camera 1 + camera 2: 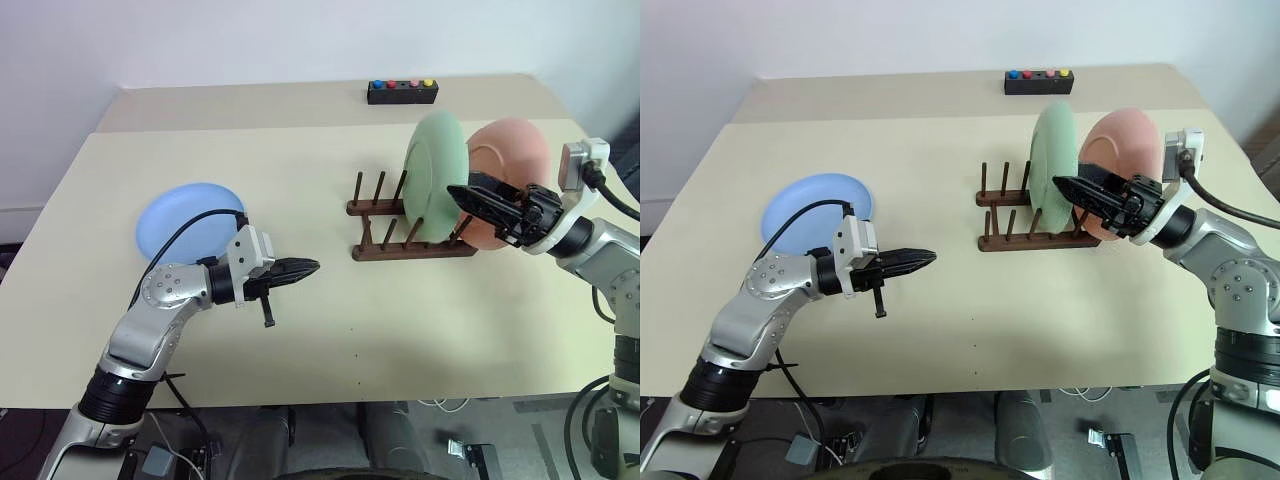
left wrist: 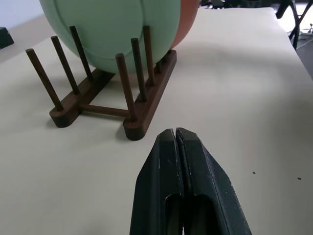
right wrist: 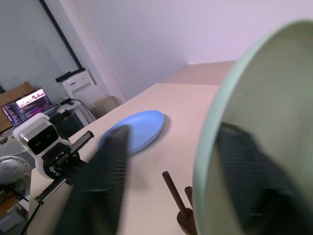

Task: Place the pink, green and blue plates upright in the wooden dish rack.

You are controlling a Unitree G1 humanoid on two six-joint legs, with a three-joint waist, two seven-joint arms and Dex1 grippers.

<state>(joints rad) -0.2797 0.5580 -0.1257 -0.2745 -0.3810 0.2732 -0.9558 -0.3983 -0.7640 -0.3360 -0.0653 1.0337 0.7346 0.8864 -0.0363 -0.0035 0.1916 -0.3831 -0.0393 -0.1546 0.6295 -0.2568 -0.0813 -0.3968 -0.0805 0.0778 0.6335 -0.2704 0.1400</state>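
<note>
Right gripper [image 1: 470,196] jaws parting off green plate [image 1: 436,178], centre-right rack [image 1: 412,246]; left gripper [image 1: 305,267] jaws together. Next: fetching blue plate [image 1: 190,222], far left.

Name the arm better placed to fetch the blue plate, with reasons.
Left. The blue plate lies flat on the table just behind the left hand, which is shut and empty. The right hand is open at the wooden dish rack, straddling the green plate.

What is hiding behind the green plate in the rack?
The pink plate stands just behind the green plate in the wooden rack. The green plate and the right gripper cover part of it, so where its bottom edge sits cannot be seen.
</note>
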